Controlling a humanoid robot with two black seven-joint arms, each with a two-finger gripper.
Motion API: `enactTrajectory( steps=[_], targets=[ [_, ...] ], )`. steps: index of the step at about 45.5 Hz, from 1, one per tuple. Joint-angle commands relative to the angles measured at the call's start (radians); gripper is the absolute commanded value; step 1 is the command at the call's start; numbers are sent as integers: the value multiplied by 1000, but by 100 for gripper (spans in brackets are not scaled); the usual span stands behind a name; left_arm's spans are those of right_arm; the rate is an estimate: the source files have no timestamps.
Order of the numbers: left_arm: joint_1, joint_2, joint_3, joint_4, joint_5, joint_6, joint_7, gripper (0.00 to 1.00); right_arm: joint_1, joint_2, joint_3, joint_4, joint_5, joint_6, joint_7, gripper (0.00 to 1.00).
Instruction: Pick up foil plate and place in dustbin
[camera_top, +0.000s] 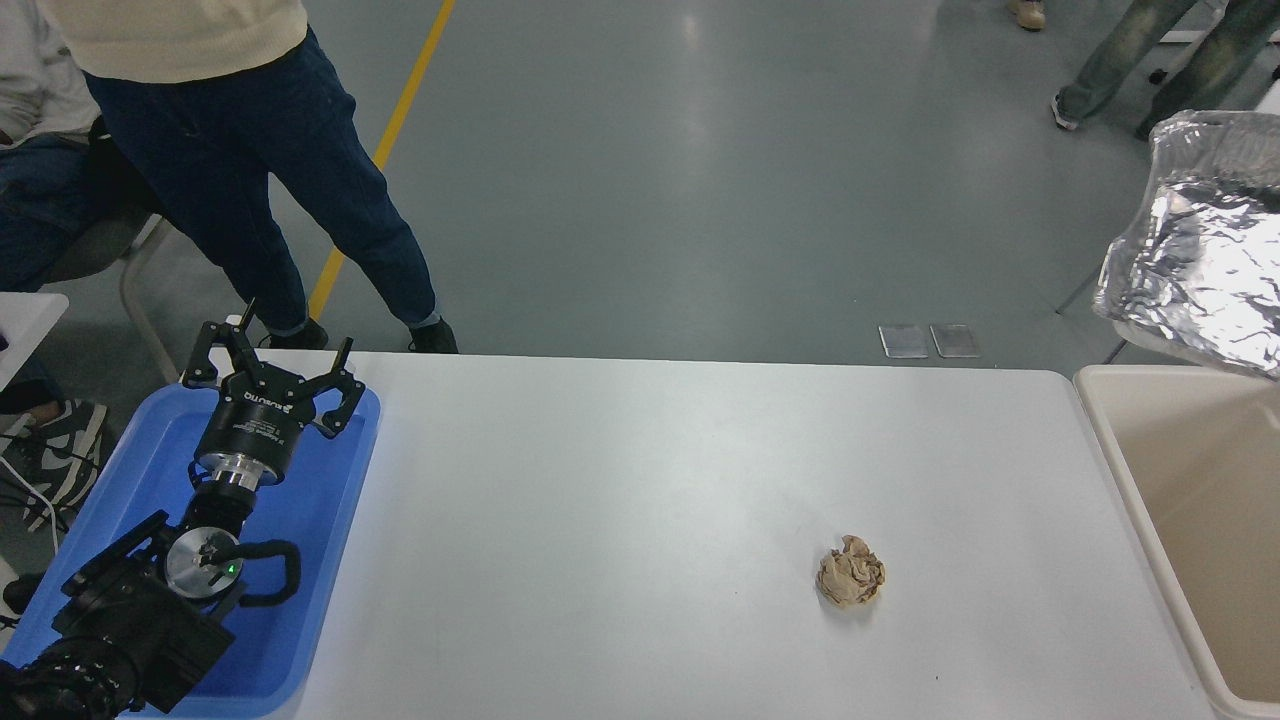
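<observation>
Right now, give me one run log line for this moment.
foil plate: aloft above dustbin far rim | right gripper: out of frame | left gripper: parked open over blue tray

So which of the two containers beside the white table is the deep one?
The beige plastic dustbin at the right edge; the blue plastic tray at the left is shallow.

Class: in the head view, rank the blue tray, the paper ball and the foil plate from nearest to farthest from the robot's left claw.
From the left claw:
1. Blue tray, directly beneath it at the table's left.
2. Paper ball, on the table, right of centre.
3. Foil plate, raised at the far right edge.
</observation>
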Motion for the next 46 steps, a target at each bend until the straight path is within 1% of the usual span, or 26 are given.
enactTrajectory(
  steps=[1, 5, 11, 13, 18, 22, 26, 37, 46],
  targets=[
    [0, 0, 0, 0, 0, 0, -1, 100, -155, -130, -32, -28, 46, -84, 0, 0],
    [0, 0, 0, 0, 0, 0, -1, 100, -240, -156, -11, -28, 123, -251, 0, 0],
    [0, 0, 0, 0, 0, 0, -1, 100, -424, -150, 69, -28, 232, -472, 0, 0],
    [0, 0, 0, 0, 0, 0, -1, 100, -490, -148, 119, -28, 252, -531, 0, 0],
    [0, 2, 0, 0, 0, 0, -1, 100, -653, -147, 265, -66, 255, -643, 0, 0],
    [0, 2, 0, 0, 0, 0, -1, 100, -786, -147, 382, -143, 253, -684, 0, 0],
    [0, 0, 0, 0, 0, 0, -1, 100, -918, -137, 495, -246, 254, -690, 0, 0],
    [0, 2, 0, 0, 0, 0, -1, 100, -1199, -62, 731, -514, 250, -693, -9, 0],
    [0, 2, 0, 0, 0, 0, -1, 100, -1368, 14, 871, -680, 240, -749, -17, 0]
  ],
)
